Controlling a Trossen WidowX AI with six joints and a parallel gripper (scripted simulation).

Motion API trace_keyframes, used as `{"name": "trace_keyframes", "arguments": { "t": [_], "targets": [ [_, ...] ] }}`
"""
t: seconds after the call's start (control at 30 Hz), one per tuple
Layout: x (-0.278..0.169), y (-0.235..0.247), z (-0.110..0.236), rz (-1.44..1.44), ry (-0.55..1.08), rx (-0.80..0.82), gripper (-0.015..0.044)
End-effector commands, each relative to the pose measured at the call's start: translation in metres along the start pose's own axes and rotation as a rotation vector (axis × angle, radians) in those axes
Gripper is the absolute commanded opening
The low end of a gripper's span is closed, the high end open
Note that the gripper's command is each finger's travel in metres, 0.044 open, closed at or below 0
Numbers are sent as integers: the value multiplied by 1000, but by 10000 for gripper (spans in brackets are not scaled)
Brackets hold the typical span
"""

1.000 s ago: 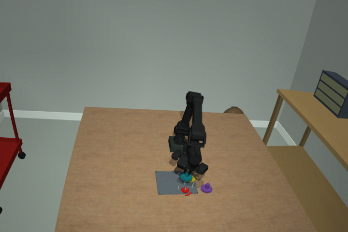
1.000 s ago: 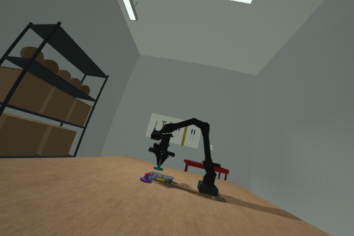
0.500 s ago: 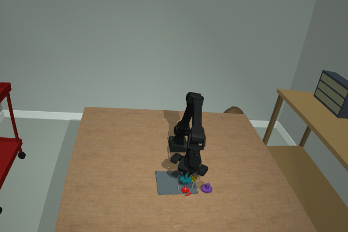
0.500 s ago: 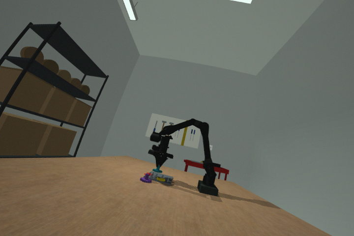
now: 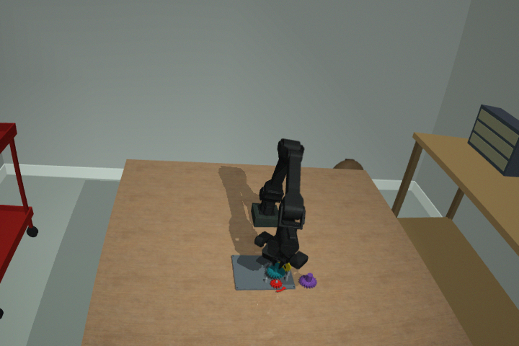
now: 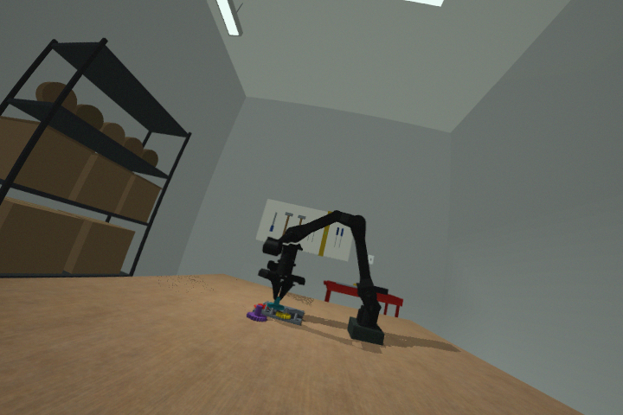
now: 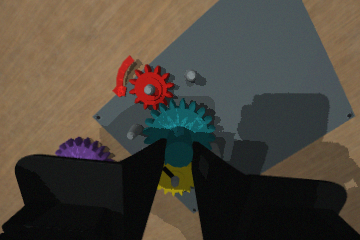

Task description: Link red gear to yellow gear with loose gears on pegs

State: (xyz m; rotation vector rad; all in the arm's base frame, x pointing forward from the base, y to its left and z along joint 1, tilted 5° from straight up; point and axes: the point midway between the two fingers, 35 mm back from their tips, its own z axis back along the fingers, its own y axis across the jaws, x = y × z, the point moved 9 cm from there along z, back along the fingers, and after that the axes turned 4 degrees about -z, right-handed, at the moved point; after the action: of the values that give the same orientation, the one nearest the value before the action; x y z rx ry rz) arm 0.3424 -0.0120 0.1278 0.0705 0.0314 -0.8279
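My gripper (image 5: 280, 266) (image 6: 276, 298) (image 7: 179, 145) is shut on the hub of the teal gear (image 5: 274, 272) (image 6: 274, 306) (image 7: 180, 119) and holds it low over the grey board (image 5: 247, 278) (image 7: 268, 50), between the red gear (image 5: 275, 283) (image 7: 158, 82) and the yellow gear (image 5: 286, 267) (image 6: 283, 316) (image 7: 185, 184). Its teeth come close to the red gear's in the wrist view; whether they touch is unclear. The teal gear hides what is beneath it, so I cannot tell whether it is on a peg. The purple gear (image 5: 308, 281) (image 6: 257, 316) (image 7: 83, 149) stands on the table beside the board.
One empty peg (image 7: 190, 76) stands beside the red gear. Another peg (image 7: 134, 131) stands left of the teal gear in the wrist view. The red arrow (image 5: 281, 289) (image 7: 123, 77) lies beside the red gear. The arm's base (image 5: 264, 220) (image 6: 365, 332) is behind the board.
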Motion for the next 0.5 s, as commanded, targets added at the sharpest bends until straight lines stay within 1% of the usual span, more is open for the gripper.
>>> {"name": "trace_keyframes", "arguments": {
  "t": [0.0, 0.2, 0.47],
  "targets": [
    [-1, -1, -10, -76, 1, -4, 0],
    [0, -2, -7, -124, 0, -4, 0],
    [0, 0, -7, -19, 1, -4, 0]
  ]
}}
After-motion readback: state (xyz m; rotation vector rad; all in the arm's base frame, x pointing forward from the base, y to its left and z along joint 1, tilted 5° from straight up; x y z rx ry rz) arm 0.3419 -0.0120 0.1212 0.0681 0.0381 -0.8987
